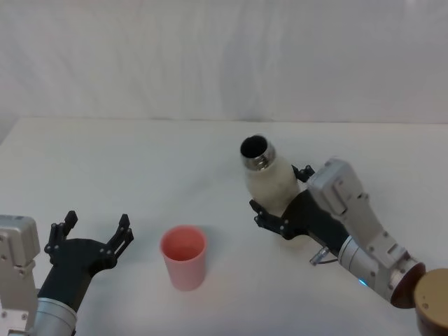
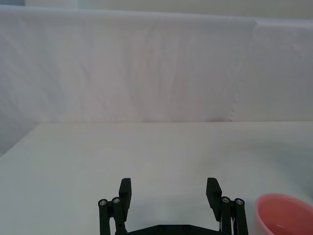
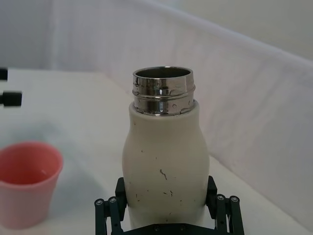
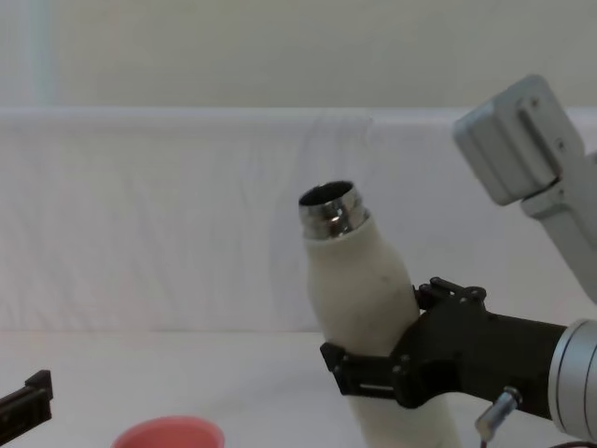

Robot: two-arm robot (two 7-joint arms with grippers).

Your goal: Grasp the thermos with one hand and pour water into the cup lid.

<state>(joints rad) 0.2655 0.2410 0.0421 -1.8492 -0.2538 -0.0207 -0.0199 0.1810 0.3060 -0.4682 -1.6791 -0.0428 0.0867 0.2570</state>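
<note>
Thermos (image 1: 269,178), uncapped, tilted, clamped in right end effector (image 1: 280,213); cup lid (image 1: 184,256) alongside.

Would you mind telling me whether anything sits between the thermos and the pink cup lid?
Nothing visible does. The right gripper holds the thermos tilted toward the cup lid, with bare table between them. The open left gripper waits on the lid's far side.

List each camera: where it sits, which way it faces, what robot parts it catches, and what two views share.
Head: high, looking down at the table; left gripper and right gripper show.
Left wrist: behind the open left gripper, facing the backdrop.
Right wrist: behind the right gripper clamping the thermos.
Chest: low, facing forward; right gripper shows.
Head and right wrist share the cup lid.
</note>
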